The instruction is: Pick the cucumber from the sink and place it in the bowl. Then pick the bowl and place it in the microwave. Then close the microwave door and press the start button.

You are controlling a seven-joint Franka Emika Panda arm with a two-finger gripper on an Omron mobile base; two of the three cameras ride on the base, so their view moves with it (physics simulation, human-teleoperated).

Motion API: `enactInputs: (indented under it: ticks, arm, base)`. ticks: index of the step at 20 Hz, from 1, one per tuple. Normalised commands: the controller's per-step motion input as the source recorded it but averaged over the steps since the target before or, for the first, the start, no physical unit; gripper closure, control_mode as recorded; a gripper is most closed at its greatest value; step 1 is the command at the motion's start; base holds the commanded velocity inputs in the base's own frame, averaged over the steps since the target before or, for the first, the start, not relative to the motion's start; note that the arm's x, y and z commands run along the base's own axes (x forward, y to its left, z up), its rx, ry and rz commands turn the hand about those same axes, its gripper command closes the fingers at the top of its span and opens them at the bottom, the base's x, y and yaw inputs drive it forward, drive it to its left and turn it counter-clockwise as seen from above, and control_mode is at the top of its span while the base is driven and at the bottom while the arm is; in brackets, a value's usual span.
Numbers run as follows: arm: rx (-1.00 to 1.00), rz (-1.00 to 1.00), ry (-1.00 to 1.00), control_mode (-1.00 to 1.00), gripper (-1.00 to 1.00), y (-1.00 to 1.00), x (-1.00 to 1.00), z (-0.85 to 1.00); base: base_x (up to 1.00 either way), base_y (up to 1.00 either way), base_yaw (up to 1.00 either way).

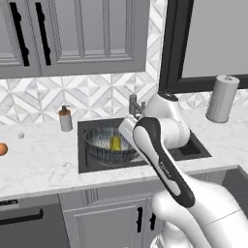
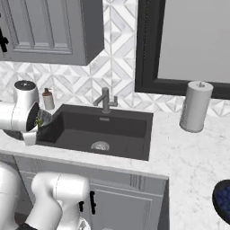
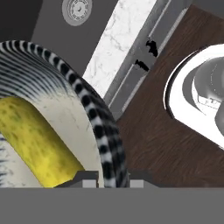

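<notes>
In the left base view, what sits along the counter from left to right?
Orange ball → small grey ball → soap dispenser → bowl holding the cucumber, at the sink → paper towel roll.

No text, label, brand, number or sign can be read anywhere. There are small dark marks along the arm's (image 1: pixel 162 162) dark forearm panel in the left base view, too small and blurred to make out
</notes>
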Motion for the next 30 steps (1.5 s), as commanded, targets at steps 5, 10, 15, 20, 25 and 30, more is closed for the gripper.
enactInputs:
  ticks: [5, 10, 15, 20, 25, 30]
  arm:
    - [0.0, 0.0, 0.0, 1.0, 1.0, 0.0, 0.0, 0.0]
    - [0.0, 0.0, 0.0, 1.0, 1.0, 0.0, 0.0, 0.0]
    - [0.0, 0.0, 0.0, 1.0, 1.0, 0.0, 0.0, 0.0]
    - [0.0, 0.0, 0.0, 1.0, 1.0, 0.0, 0.0, 0.0]
    - [0.0, 0.0, 0.0, 1.0, 1.0, 0.0, 0.0, 0.0]
    - [0.0, 0.0, 0.0, 1.0, 1.0, 0.0, 0.0, 0.0]
  base:
    - [-0.73, 0.83, -0.17]
    - [-0.65, 0.32, -0.69]
    - [-0.57, 0.11, -0.87]
    - [-0.35, 0.0, -0.84]
    - [-0.05, 0.0, -0.77]
    - [0.0, -0.02, -0.76]
